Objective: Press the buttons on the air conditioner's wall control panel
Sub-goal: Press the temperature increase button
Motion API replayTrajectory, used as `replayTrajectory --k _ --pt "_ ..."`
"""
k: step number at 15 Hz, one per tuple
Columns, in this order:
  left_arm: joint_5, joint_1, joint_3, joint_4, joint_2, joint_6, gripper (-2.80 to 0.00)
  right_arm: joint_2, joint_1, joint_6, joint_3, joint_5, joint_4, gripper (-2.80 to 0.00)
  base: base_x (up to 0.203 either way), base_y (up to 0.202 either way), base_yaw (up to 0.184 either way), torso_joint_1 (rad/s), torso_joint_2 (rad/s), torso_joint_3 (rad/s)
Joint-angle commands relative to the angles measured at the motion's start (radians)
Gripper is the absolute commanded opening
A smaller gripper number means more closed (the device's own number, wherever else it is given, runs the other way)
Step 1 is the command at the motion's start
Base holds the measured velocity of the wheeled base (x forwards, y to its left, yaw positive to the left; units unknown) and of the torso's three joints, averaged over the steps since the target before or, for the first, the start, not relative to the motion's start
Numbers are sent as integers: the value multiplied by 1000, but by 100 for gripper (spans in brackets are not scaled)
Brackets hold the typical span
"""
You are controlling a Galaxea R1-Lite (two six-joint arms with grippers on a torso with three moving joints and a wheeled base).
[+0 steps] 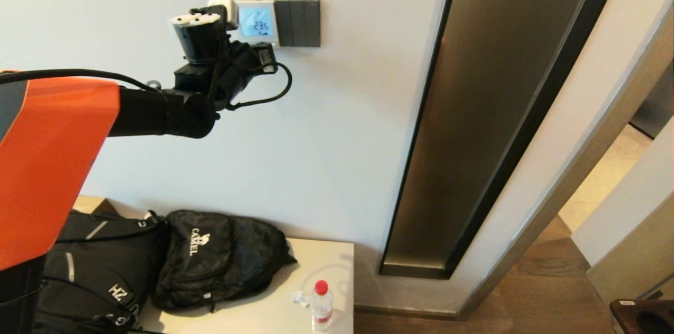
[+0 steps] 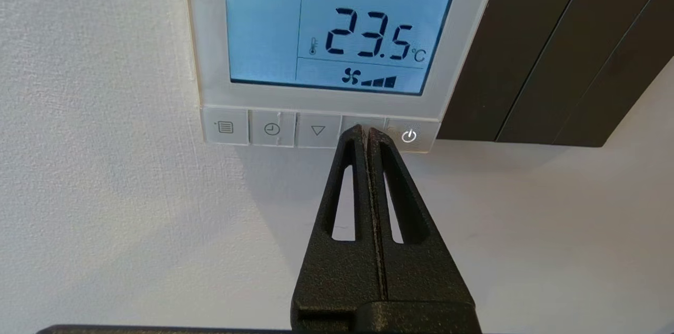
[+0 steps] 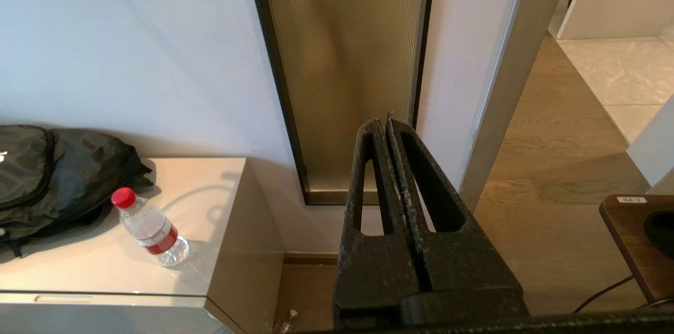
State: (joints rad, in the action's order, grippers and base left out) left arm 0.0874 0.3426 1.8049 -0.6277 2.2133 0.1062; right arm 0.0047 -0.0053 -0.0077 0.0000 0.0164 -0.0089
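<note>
White wall point(image 2: 105, 192) – left end effector point(image 2: 367, 131) on buttons point(image 2: 318, 130)

The control panel point(image 2: 337, 33) screen reads "23.5 °C"; a black backpack point(image 1: 221, 260) reads "CAMEL".

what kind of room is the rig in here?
Probably a hotel room or apartment entry: a lit wall thermostat beside a dark rocker switch plate, backpacks and a water bottle on a low cabinet, wood flooring.

Black backpacks point(image 1: 210, 263), red-capped water bottle point(image 1: 321, 305) on pale cabinet point(image 1: 263, 318); dark rocker switch plate point(image 1: 298, 22) on wall.
</note>
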Motion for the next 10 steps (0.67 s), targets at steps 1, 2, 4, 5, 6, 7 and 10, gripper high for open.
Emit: replayTrajectory --k 1,2,4,5,6,7,10 --pt "3 0 -1 -4 10 1 -280 1 0 -1 0 0 0 -280 0 0 0 0 0 0" --pt "5 0 -2 -4 4 1 -280 1 -1 0 0 0 0 -280 0 0 0 0 0 0" --pt "10 0 -10 -9 -12 1 -280 1 -1 0 0 0 0 -280 0 0 0 0 0 0" --pt "11 0 -22 -11 -24 1 -280 1 1 0 0 0 0 -280 0 0 0 0 0 0" --pt "11 0 -33 -14 -33 1 -280 1 -1 -2 0 0 0 -280 0 0 0 0 0 0" --pt "11 0 -43 -15 -42 2 -280 1 -1 0 0 0 0 -280 0 0 0 0 0 0" --pt "12 0 -53 -20 -47 3 -280 1 1 0 0 0 0 -280 0 0 0 0 0 0"
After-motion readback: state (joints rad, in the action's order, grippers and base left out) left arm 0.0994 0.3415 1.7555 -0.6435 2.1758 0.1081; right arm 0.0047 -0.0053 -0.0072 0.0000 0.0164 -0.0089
